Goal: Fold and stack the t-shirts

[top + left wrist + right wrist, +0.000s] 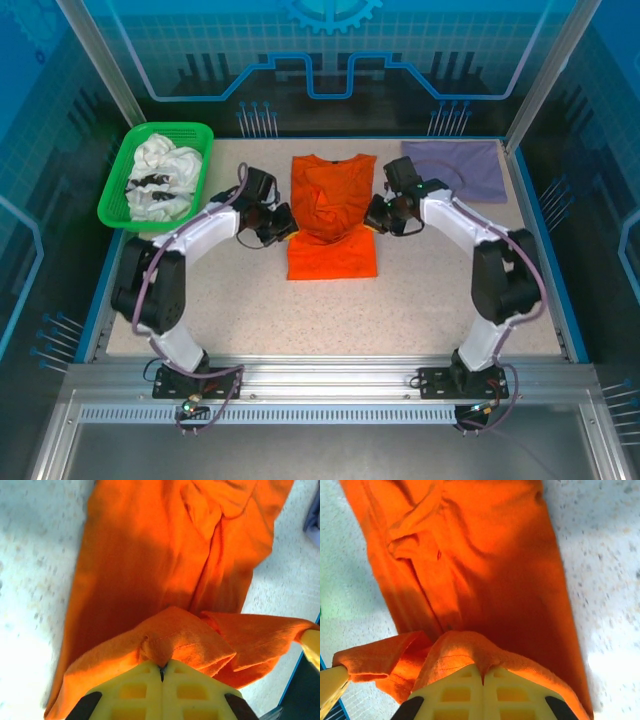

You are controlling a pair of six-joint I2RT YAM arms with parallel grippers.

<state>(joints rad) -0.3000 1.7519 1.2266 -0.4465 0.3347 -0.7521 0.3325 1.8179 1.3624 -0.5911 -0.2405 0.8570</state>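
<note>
While the orange t-shirt point(332, 215) lies mid-table toward twelve o'clock, the left gripper point(161, 672) at its nine and the right gripper point(482, 675) at its three each pinch its edge, jaws pressed together. The speckled beige table point(330, 310) stands within blue-lit walls point(330, 50); lavender t-shirt point(455, 168) at one o'clock, white t-shirts point(165, 175) in a green basket point(113, 195) at ten.

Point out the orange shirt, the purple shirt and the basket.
orange shirt point(330, 215), top view, middle of its body
purple shirt point(465, 165), top view, centre of the cloth
basket point(118, 180), top view, left wall
</note>
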